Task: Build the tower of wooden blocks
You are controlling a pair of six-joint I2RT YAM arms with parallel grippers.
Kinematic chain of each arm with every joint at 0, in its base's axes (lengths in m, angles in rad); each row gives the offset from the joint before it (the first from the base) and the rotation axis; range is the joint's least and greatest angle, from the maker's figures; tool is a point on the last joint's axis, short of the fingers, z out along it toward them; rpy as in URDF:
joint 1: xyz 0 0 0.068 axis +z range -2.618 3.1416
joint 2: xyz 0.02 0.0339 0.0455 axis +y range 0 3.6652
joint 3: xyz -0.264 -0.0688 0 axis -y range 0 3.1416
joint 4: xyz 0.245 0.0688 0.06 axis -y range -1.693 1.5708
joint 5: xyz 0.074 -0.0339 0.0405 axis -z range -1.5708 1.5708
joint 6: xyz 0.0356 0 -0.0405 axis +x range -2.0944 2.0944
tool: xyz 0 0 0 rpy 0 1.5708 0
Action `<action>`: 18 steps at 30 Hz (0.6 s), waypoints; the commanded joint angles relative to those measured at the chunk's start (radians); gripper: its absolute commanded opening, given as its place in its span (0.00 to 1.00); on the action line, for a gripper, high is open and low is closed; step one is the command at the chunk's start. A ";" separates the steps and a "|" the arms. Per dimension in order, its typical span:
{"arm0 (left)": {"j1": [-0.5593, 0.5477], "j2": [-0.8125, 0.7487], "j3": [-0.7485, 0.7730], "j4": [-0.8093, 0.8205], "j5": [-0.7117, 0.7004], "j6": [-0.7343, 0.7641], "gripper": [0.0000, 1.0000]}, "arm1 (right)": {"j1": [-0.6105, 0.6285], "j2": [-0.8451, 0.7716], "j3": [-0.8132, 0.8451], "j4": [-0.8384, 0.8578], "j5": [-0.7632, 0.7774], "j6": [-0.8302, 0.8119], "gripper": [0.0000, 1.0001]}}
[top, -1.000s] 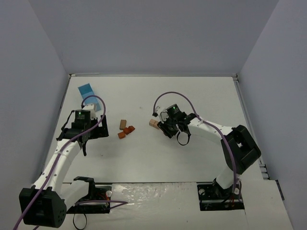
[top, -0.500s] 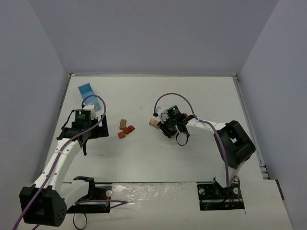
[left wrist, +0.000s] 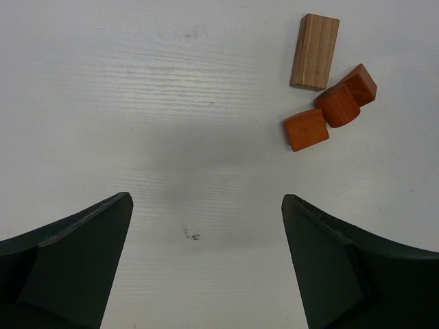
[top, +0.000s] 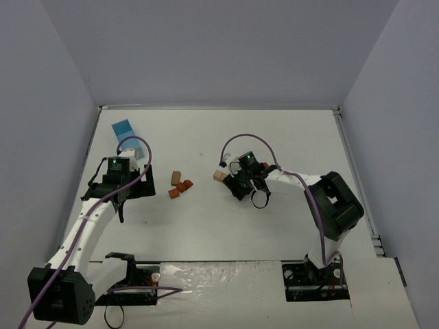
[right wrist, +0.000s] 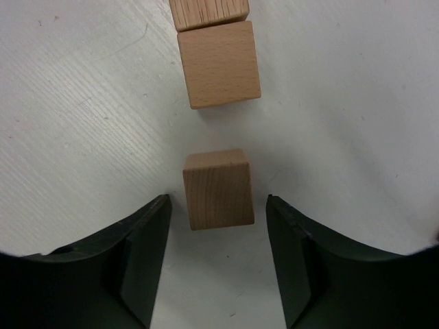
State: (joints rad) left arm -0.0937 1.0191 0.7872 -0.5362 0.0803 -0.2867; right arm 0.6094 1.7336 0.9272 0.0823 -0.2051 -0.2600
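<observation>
Three reddish-brown blocks and a light tan oblong block lie in a cluster on the table; they also show in the top view. My left gripper is open and empty, left of and short of that cluster. Three light tan blocks lie in a row. The nearest cube sits between the open fingers of my right gripper, with a gap on each side. A second cube and a third block lie beyond it. In the top view my right gripper is just right of the tan blocks.
A light-blue box stands at the back left of the table, behind my left arm. Grey walls enclose the table on three sides.
</observation>
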 commanded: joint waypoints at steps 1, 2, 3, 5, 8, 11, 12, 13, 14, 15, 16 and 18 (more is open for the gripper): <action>-0.001 0.002 0.018 0.047 -0.007 0.019 0.88 | -0.003 -0.049 0.053 -0.039 0.033 0.026 0.58; -0.001 0.002 0.018 0.047 -0.007 0.019 0.88 | -0.003 -0.056 0.057 -0.046 0.038 0.030 0.59; -0.001 0.001 0.018 0.048 -0.007 0.019 0.88 | -0.003 -0.061 0.061 -0.054 0.044 0.033 0.60; 0.000 0.002 0.018 0.047 -0.007 0.018 0.88 | -0.003 -0.069 0.067 -0.069 0.048 0.038 0.60; -0.001 0.003 0.018 0.047 -0.008 0.017 0.88 | -0.003 -0.071 0.077 -0.078 0.051 0.053 0.59; -0.001 0.004 0.018 0.048 -0.007 0.017 0.88 | -0.003 -0.057 0.096 -0.079 0.052 0.061 0.56; -0.001 0.004 0.019 0.048 -0.006 0.017 0.88 | -0.003 -0.050 0.105 -0.079 0.050 0.063 0.55; -0.001 0.005 0.020 0.048 -0.005 0.017 0.88 | -0.003 -0.042 0.109 -0.079 0.044 0.066 0.53; -0.001 0.006 0.020 0.048 -0.006 0.017 0.88 | -0.003 -0.034 0.115 -0.097 0.041 0.068 0.52; -0.001 0.007 0.020 0.048 -0.006 0.017 0.88 | -0.003 -0.028 0.121 -0.110 0.038 0.070 0.51; 0.000 0.007 0.020 0.048 -0.005 0.017 0.88 | -0.003 -0.023 0.125 -0.112 0.036 0.071 0.50; -0.001 0.007 0.020 0.049 -0.007 0.017 0.88 | -0.003 -0.016 0.130 -0.115 0.032 0.071 0.47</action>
State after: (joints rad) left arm -0.0937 1.0212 0.7872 -0.5350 0.0803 -0.2867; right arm 0.6094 1.7207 1.0053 -0.0158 -0.1719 -0.2043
